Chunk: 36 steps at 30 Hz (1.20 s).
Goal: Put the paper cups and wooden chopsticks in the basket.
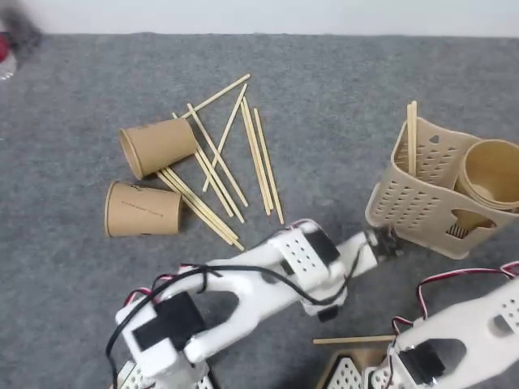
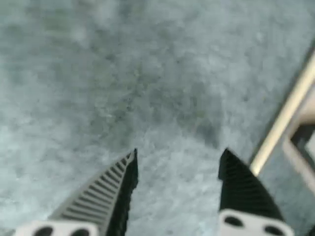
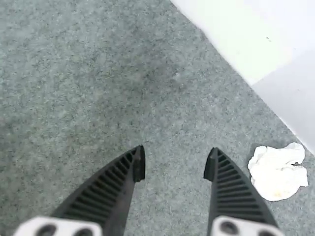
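Note:
Two brown paper cups point(image 1: 158, 146) point(image 1: 142, 209) lie on their sides at the left of the grey carpet. Several wooden chopsticks point(image 1: 227, 162) are scattered beside them. One more chopstick point(image 1: 353, 339) lies near the front, by the right arm point(image 1: 462, 336). The beige basket point(image 1: 422, 207) stands at the right, holding stacked cups point(image 1: 491, 174) and upright chopsticks point(image 1: 412, 138). My left gripper point(image 1: 388, 241) is near the front, well short of the basket; it is open point(image 2: 178, 157) over bare carpet, with a beige rod point(image 2: 285, 113) beside one fingertip. My right gripper point(image 3: 174, 160) is open above carpet, holding nothing.
A crumpled white paper point(image 3: 278, 169) lies on the carpet close to the right gripper. The carpet's edge and a white floor point(image 3: 246, 34) run beyond it. A red and white object point(image 1: 5, 53) sits at the far left corner.

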Each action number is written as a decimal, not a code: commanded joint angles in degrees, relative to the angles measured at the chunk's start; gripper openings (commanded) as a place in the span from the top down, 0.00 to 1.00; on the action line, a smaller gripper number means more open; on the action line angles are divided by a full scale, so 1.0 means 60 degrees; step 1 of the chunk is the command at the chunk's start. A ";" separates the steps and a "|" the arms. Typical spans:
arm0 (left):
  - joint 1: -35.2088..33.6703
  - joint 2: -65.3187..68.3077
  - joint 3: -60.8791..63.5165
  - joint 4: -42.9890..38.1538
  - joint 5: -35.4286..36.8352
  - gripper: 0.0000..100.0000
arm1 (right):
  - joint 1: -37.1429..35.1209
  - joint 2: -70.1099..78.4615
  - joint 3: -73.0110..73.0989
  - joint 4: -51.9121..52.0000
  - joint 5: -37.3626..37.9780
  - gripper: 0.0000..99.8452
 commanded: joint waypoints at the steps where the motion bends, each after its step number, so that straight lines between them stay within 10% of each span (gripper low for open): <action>1: 0.0733 0.0161 -0.0271 0.0308 0.0220 0.74 | -0.0022 -0.0242 -0.0425 0.0051 -0.0044 0.80; 36: 0.1773 -0.0029 -0.0403 0.0586 0.1128 0.74 | -0.0007 0.0183 -0.0469 -0.0095 0.0220 0.80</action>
